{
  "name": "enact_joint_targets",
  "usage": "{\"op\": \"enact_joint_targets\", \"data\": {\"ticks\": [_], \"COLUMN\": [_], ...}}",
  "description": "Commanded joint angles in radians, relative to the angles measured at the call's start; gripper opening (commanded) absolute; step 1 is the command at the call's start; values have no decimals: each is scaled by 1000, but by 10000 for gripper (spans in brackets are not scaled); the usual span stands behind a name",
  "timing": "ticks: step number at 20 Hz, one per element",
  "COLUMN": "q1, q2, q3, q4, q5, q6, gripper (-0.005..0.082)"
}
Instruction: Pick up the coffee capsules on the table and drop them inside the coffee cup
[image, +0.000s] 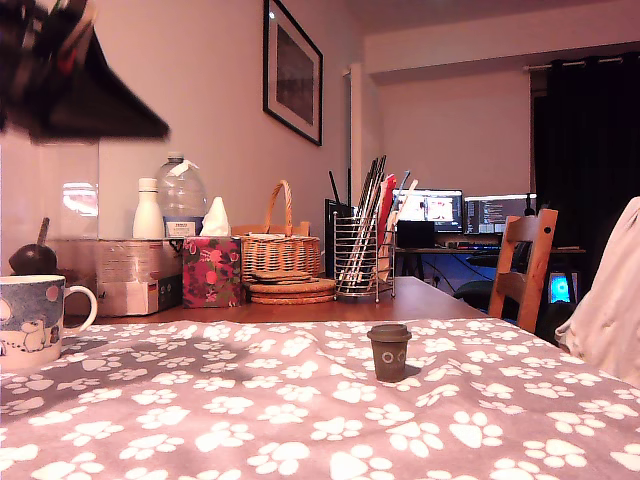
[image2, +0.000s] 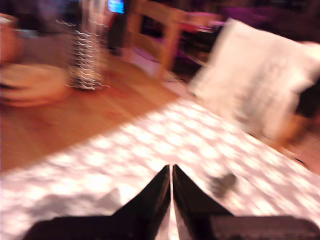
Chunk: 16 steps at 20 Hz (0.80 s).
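Gripper (image2: 171, 172) jaws nearly touching, nothing between them. Dark brown capsule (image: 389, 351) stands upright on paw-print cloth (image: 300, 420), long axis vertical, rim uppermost. Mug (image: 30, 320) at exterior view's left edge, handle toward capsule. Wire utensil holder (image: 363, 258) behind.

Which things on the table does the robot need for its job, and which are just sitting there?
Needed:
- dark brown capsule
- coffee cup
- gripper, shut with nothing in it

Just sitting there:
- wire holder
- wicker basket
- tissue box
- bottles
- chair
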Motion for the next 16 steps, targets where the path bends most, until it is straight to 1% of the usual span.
{"op": "enact_joint_targets", "data": {"ticks": [1,4,8,10,12,16], "q1": [-19,-61,-116,-136,-152,-164], "q2": [5,5,5,7,9,12], "q3": [-54,-121,-199,-222,-231,-231], "q4": [49,130,201,205,203,183], "q5": [8,10,2,-4,-5,-5], "q6": [5,4,4,7,29,27], "gripper": [-21,-21,-21,-21,-21,-19]}}
